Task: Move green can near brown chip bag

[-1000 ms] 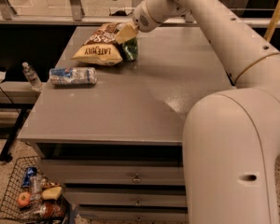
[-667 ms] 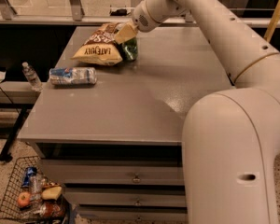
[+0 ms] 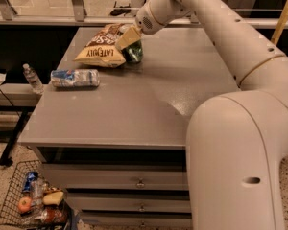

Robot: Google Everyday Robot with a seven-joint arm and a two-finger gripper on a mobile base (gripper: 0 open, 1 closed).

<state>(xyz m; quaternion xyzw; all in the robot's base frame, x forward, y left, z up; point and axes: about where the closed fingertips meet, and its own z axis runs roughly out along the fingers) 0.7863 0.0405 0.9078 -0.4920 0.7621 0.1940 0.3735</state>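
The green can [image 3: 134,54] stands on the grey table [image 3: 149,104] towards the back, right against the right edge of the brown chip bag [image 3: 102,49]. The bag lies flat, brown and tan-yellow with white lettering. My gripper [image 3: 127,38] is at the end of the white arm, directly over the can's top and touching or nearly touching it. It hides the can's upper part.
A blue-and-silver drink can [image 3: 75,78] lies on the table's left side, in front of the bag. A water bottle [image 3: 32,78] stands on a low shelf to the left. A wire basket [image 3: 36,200] with items sits on the floor. Drawers [image 3: 134,183] are below the tabletop.
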